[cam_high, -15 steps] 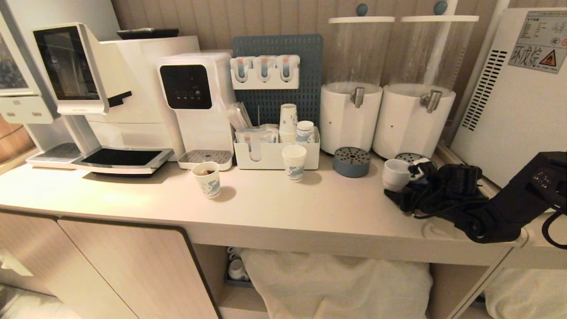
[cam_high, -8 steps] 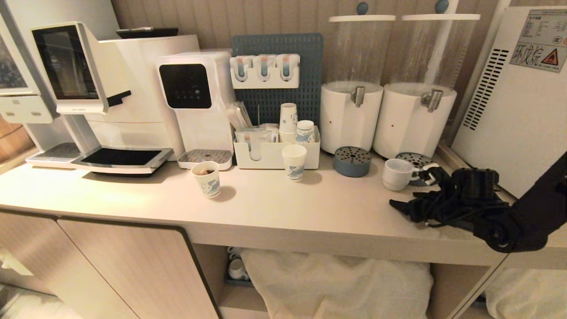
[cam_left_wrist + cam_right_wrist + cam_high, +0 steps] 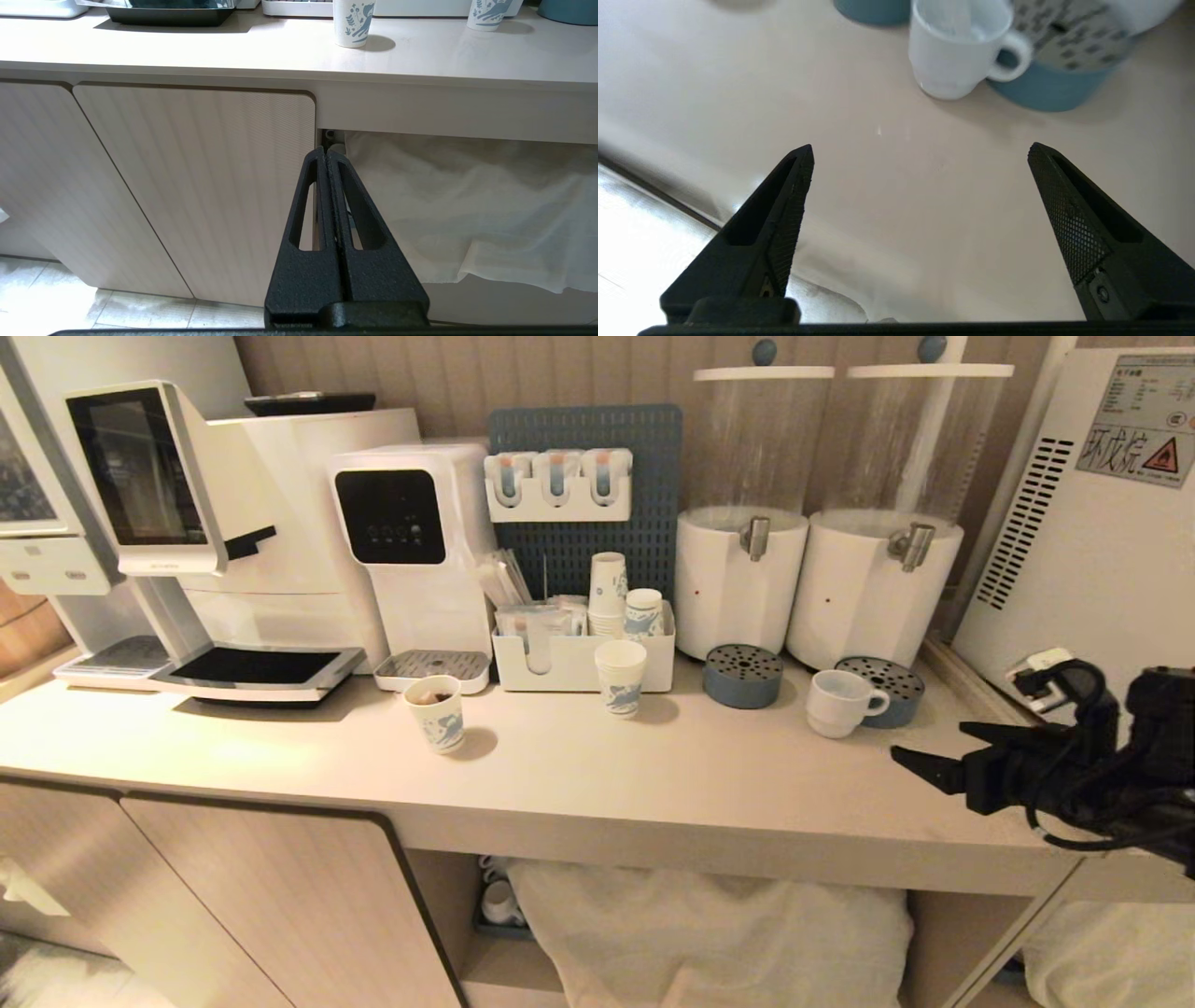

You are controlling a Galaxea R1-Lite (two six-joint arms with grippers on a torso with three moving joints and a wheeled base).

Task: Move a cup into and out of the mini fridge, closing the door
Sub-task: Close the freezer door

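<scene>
The cup, a squat white mug with a loop handle, stands upright on the counter against a blue drip tray. My right gripper hovers over the counter's front right, apart from the cup and pointing at it. It is open and holds nothing. In the right wrist view the cup sits well beyond the spread right gripper. The mini fridge shows only its vented side at far right; its door is out of view. My left gripper is shut and parked below the counter, facing a cabinet door.
Two printed paper cups stand mid-counter. Behind them are a white organiser, a second blue drip tray, two drink dispensers and coffee machines. White cloth hangs under the counter.
My right gripper has drawn back from the cup toward the right and front edge, and its jaws have spread wider. The cup stays where it stood.
</scene>
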